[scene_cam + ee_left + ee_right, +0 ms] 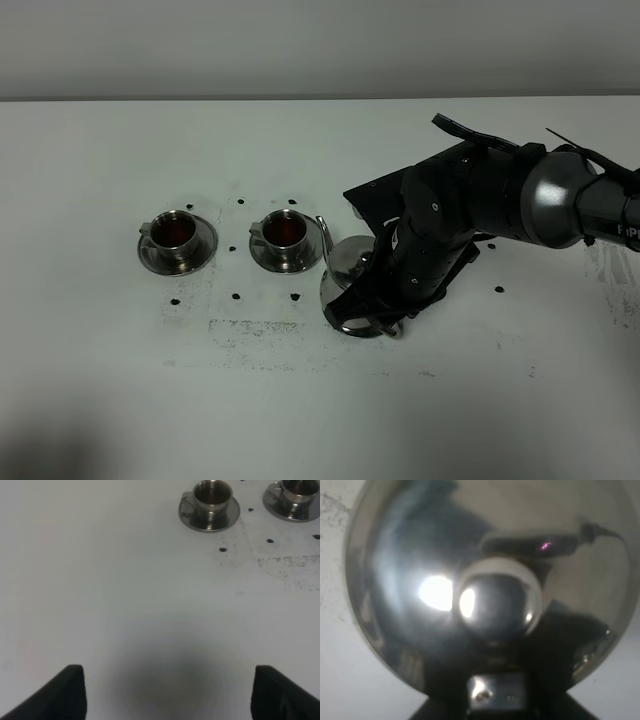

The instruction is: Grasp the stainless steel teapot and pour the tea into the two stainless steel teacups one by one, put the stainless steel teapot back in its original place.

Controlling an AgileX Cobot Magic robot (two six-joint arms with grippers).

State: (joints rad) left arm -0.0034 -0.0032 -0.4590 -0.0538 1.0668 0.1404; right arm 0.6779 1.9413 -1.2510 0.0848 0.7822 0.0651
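The right hand (372,318) is hovering at the shiny domed teapot (348,262) on the white speckled desk (300,420), grip impossible to judge, just beside two smooth-sided, tea-filled cups (178,230) on round saucers, while the left hand (167,692) is gaping empty.

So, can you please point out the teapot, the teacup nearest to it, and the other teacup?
Teapot (347,262), exterior high view, on its shiny body left of the arm.
Nearer teacup (285,231), exterior high view, on the dark tea inside.
Farther teacup (212,493), left wrist view, on the cup's inner wall.
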